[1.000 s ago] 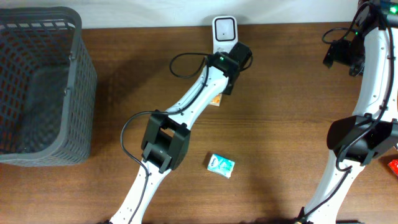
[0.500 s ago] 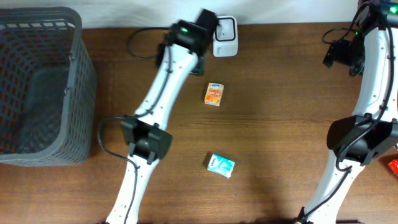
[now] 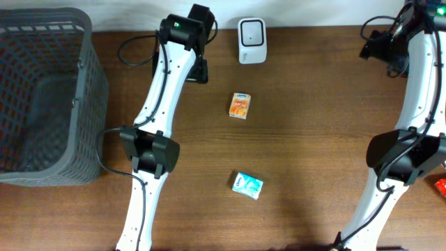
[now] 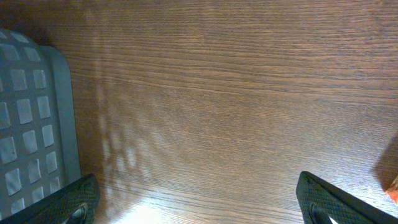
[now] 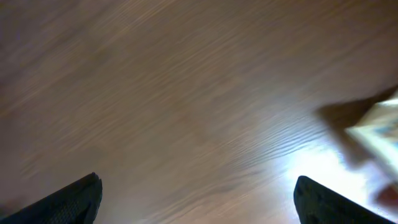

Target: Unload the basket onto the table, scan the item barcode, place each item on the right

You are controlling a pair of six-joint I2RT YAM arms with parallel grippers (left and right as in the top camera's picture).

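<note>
The left claw (image 4: 202, 208) stands wide open with nothing in it: in the left wrist view its two dark fingertips (image 4: 74, 202) sit at the lower corners of the frame, with only bare wood between them. In the overhead view it hangs at upper centre-left. The right claw (image 5: 199, 205) is spread as wide and is also empty, at the upper right of the overhead frame. Its own view is blurred, and a pale shape at that view's right edge cannot be made out.

The table (image 3: 313, 132) is dark brown wood, its grain running left to right across the overhead frame. A pale strip shows along the top edge beyond the table. A bright patch of light lies on the wood low in each wrist view. A grey mesh basket (image 3: 42, 97) fills the upper left.

The orange box (image 3: 240, 105) lies flat just above the centre of the overhead frame, apart from both claws. Its long axis runs nearly top to bottom of the frame, leaning slightly so the upper end sits a little to the right. That upper end bears a white and blue band and points toward the white scanner (image 3: 251, 31) at top centre, which is well apart from it. A teal packet (image 3: 247, 185) lies tilted at lower centre.
</note>
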